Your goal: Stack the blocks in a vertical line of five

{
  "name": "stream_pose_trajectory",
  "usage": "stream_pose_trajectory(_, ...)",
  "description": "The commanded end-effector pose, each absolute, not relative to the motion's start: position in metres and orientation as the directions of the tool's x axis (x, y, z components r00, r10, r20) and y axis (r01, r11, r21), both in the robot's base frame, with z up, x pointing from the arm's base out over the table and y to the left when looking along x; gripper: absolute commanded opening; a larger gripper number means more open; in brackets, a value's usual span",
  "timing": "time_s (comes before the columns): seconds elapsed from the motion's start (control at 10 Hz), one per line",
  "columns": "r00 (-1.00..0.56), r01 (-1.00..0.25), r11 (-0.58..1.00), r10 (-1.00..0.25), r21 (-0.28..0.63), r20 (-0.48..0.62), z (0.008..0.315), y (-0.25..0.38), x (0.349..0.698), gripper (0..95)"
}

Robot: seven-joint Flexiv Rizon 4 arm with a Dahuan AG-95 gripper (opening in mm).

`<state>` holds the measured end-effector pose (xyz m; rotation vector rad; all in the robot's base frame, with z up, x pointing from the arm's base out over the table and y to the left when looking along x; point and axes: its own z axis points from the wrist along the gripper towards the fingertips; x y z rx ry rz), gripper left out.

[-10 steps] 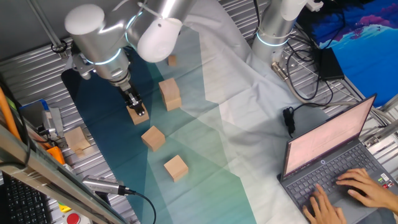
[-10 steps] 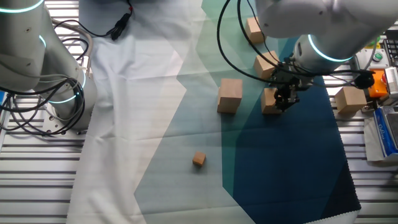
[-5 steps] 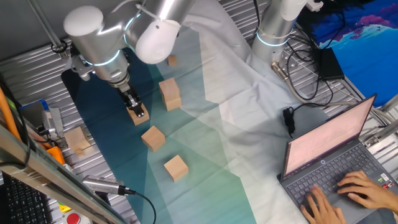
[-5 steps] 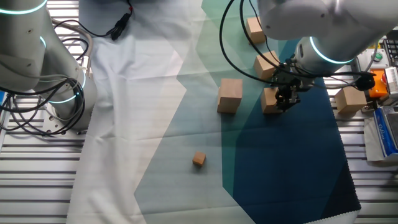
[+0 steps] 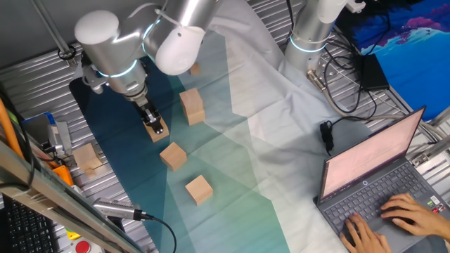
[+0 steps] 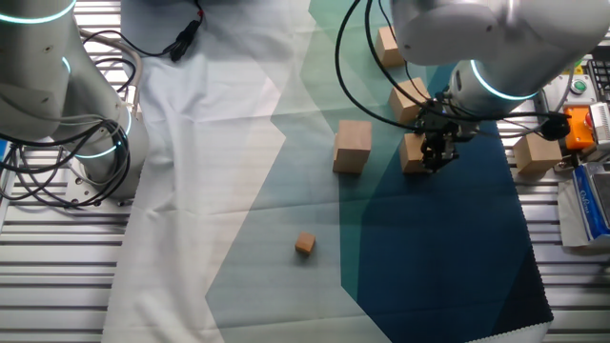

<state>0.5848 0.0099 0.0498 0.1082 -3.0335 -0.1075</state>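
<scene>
Tan wooden blocks lie on the blue-green cloth. My gripper (image 5: 152, 121) stands straight down on one block (image 5: 157, 131), which rests on the cloth; its fingers are over the block's top, also in the other view (image 6: 414, 154) under the gripper (image 6: 435, 152). A taller tan block shape (image 5: 192, 107) (image 6: 352, 146) stands just beside it; I cannot tell whether it is two stacked. Two more blocks lie nearer the front (image 5: 173, 155) (image 5: 199, 190), shown in the other view too (image 6: 410, 97) (image 6: 388, 45). Another block (image 5: 87, 158) (image 6: 537, 152) sits off the cloth.
A much smaller wooden cube (image 5: 195, 68) (image 6: 304, 244) lies on the cloth. A second arm's base (image 5: 309, 35) stands at the back with cables (image 5: 344, 84). A laptop (image 5: 373, 183) with a person's hands is at the right. Tools (image 5: 116, 209) lie at the left edge.
</scene>
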Motion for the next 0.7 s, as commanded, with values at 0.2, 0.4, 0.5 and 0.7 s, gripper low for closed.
stream_pose_trajectory(0.2,-0.991,-0.072,0.995,-0.08,0.073,0.11,0.051,0.009,0.584,0.0)
stream_pose_trajectory(0.4,-0.989,-0.073,0.995,-0.081,0.07,0.123,0.053,0.009,0.583,0.0)
stream_pose_trajectory(0.5,-0.988,-0.075,0.995,-0.084,0.072,0.129,0.056,0.01,0.583,0.0)
stream_pose_trajectory(0.7,-0.986,-0.083,0.994,-0.093,0.073,0.138,0.068,0.011,0.58,0.0)
